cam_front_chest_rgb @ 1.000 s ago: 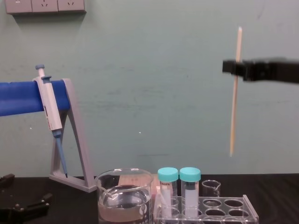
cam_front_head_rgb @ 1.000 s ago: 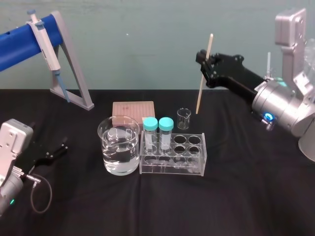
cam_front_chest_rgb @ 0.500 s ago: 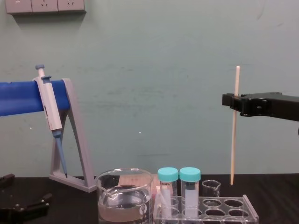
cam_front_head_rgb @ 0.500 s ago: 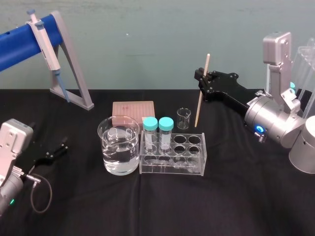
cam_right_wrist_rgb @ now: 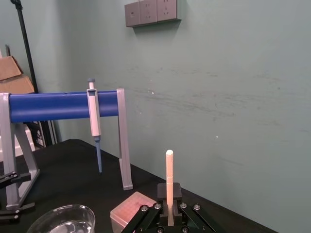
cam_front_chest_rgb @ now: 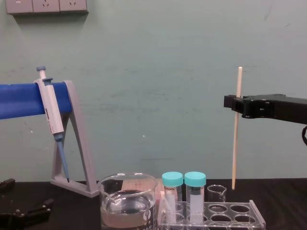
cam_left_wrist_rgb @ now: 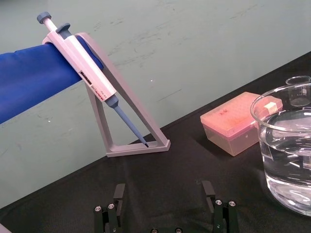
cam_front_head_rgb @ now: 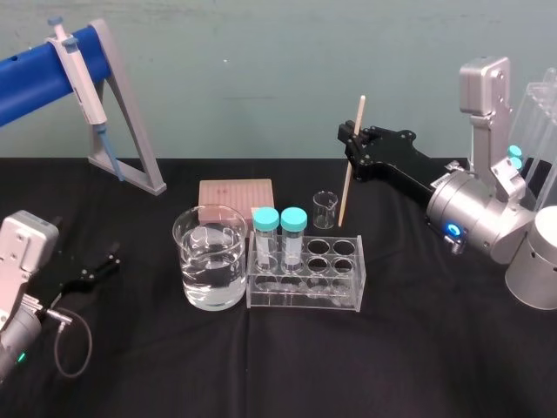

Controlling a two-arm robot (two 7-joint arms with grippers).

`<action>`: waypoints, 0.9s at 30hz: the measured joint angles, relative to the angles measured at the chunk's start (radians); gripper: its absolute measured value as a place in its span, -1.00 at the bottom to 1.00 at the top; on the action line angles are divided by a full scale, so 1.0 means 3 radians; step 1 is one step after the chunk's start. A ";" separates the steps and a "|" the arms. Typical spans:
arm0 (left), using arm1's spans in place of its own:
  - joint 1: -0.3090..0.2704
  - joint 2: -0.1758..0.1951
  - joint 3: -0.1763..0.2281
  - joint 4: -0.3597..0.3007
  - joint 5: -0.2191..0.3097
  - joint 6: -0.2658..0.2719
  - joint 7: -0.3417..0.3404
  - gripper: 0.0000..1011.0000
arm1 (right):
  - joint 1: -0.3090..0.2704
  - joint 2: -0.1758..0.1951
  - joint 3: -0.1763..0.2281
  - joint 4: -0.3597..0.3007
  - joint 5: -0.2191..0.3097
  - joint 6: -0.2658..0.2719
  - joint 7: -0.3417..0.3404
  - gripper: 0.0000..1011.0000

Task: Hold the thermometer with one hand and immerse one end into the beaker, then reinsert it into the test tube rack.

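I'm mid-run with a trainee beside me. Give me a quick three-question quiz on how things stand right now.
1. Which claw grips the thermometer? A) left B) right C) neither
2. True or false: the thermometer's lower end is dipped in the beaker.
3. How many capped tubes stand in the test tube rack?

Key
1. B. The right claw is shut on it, and the left claw sits open, low on the left.
2. False. The lower end hangs in the air near the rack's far right, apart from the beaker.
3. Two.
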 joint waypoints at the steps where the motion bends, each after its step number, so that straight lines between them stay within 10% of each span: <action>1: 0.0000 0.0000 0.0000 0.0000 0.0000 0.0000 0.0000 0.99 | -0.0028 0.0001 0.0012 -0.0040 0.0001 0.0013 -0.0013 -0.89; 27: 0.0000 0.0000 0.0000 0.0000 0.0000 0.0000 0.0000 0.99 | -0.0185 -0.0026 0.0086 -0.0009 0.0017 0.0019 -0.0056 -0.89</action>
